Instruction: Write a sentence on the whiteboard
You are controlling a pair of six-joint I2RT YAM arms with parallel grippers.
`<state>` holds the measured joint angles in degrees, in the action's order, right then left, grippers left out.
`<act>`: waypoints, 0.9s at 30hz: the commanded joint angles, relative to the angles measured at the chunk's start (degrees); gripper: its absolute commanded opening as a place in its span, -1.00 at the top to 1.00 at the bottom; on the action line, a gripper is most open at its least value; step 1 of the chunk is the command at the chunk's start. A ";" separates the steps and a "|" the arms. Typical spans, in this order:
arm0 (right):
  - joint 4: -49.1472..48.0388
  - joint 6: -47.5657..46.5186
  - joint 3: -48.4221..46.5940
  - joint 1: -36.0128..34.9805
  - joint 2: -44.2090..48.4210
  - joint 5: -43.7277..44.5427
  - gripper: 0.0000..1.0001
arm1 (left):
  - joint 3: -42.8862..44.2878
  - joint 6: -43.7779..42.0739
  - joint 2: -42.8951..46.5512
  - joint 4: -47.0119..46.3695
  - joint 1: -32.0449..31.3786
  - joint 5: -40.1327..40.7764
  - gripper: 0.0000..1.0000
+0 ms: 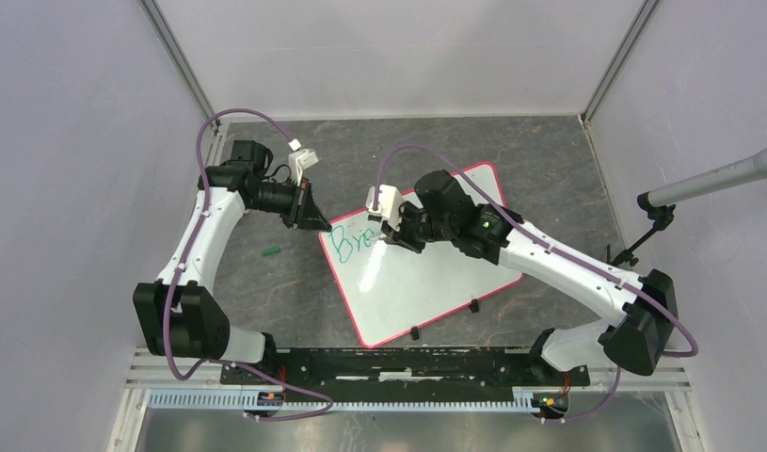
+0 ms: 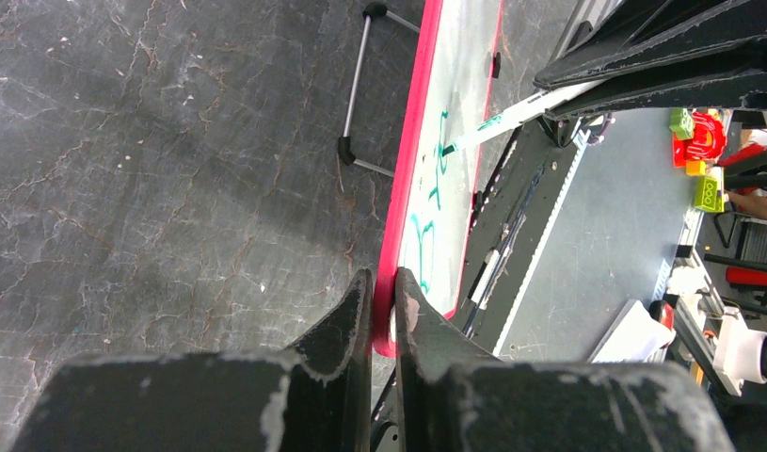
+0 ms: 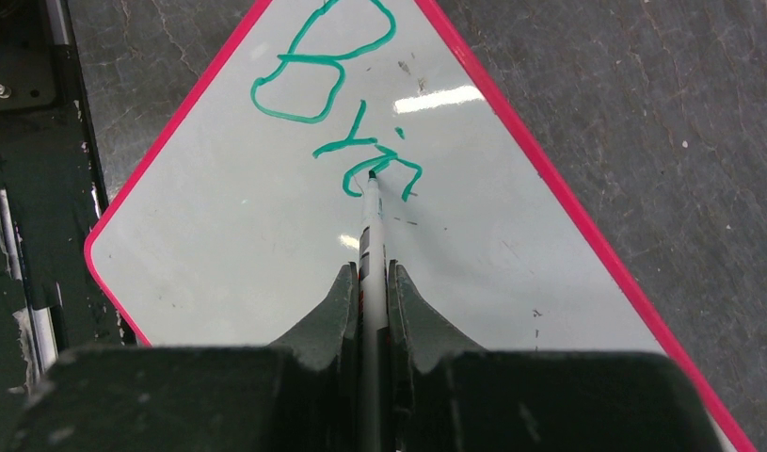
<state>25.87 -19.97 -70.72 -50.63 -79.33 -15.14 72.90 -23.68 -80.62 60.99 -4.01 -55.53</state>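
Here, glossy whiteboard [image 1: 426, 292], looping green sentence [image 1: 353, 242], slim marker [image 3: 372, 235]

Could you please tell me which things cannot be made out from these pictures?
- Right wrist view: the right pincer hides the rear of the marker, and its body covers the near part of the whiteboard.
- Top view: that pincer covers the marker's tip and where the lettering ends. A small green thing is too small to identify.
- Left wrist view: the whiteboard is almost edge-on, so the lettering is unreadable. The left pincer hides the clamped corner.
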 commanded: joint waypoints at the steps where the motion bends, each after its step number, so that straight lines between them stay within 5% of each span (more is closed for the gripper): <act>1: 0.92 -1.25 1.92 -0.14 2.17 2.26 1.00 | -0.04 -3.30 0.43 0.98 -1.97 -0.11 0.95; 27: 0.75 -2.13 -2.56 1.24 0.40 4.57 1.00 | 0.42 -3.33 -0.46 0.97 -1.97 -0.28 0.95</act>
<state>26.85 -21.30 -71.42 -49.76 -78.19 -11.44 72.90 -23.70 -80.62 60.95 -4.05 -55.55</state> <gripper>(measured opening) 0.145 0.154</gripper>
